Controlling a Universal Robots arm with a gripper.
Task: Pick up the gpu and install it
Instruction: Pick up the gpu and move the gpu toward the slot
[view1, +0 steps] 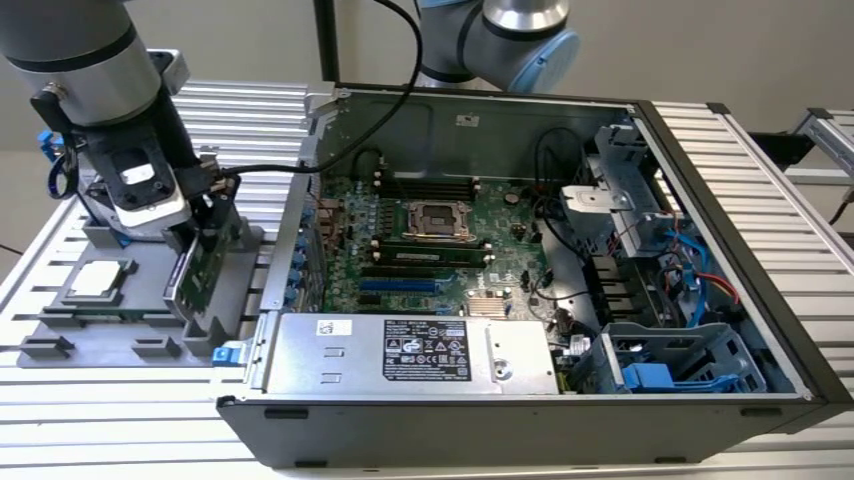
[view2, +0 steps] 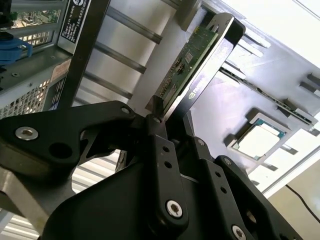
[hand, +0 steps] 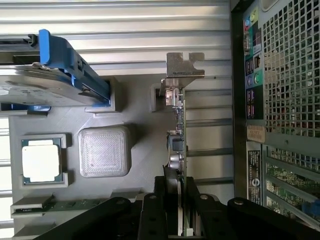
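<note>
Claw (view1: 200, 225): I see it clamped narrow on the gpu (view1: 187, 275), one finger on each face in both wrist views (hand: 179, 200) (view2: 160, 117).
Gpu: it stands upright on edge (hand: 177, 130) (view2: 192, 60) at the grey tray (view1: 134, 320), on the exterior view's left, just beside the open computer case (view1: 441, 125). I cannot tell if it is seated or lifted.
Chip (view1: 96, 280): it lies flat in a tray pocket, left of the gpu.
Desk (view1: 254, 110): it carries the tray and the case.

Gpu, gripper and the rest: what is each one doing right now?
gpu: on edge, gripped, not yet installed.
gripper: shut on gpu.
CPU: flat in a tray pocket, untouched.
hard drive: propped in tray, untouched.
case: open, lying on its side.
</note>
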